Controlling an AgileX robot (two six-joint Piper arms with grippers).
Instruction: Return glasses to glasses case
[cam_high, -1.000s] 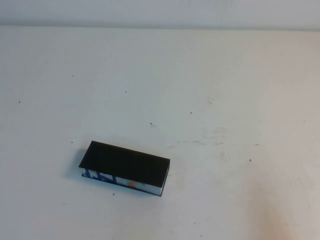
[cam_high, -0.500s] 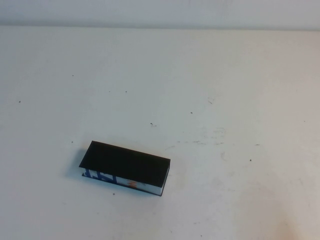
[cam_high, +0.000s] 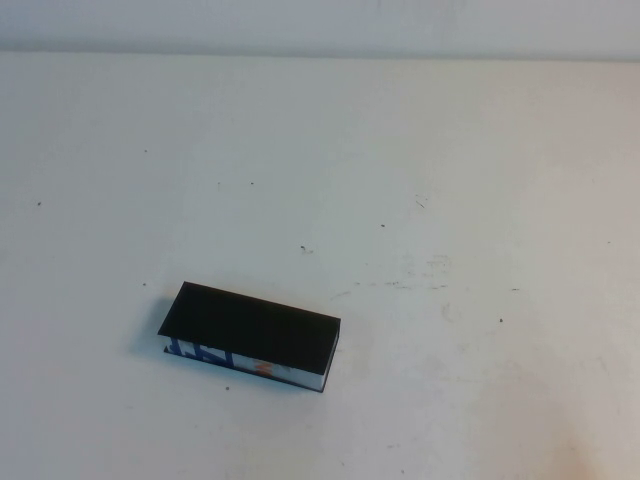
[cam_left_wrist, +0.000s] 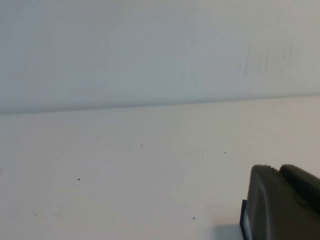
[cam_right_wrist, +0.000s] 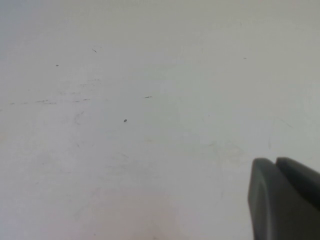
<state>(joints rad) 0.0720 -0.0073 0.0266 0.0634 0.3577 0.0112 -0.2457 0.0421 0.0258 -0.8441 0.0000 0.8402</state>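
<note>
High view shows glasses case (cam_high: 250, 336) lidded on the worktop (cam_high: 420, 180); glasses unseen, perhaps inside. Left gripper (cam_left_wrist: 282, 205) parked, right gripper (cam_right_wrist: 285, 200) lowered, grip state unclear; next, retreat.

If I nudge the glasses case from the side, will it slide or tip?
The glasses case lies flat with its lid down on the table, low and long, so it probably slides rather than tips. Its boxy shape looks stiff. Pushed near one end, it may rotate. The left gripper and right gripper show only in their wrist views.
</note>
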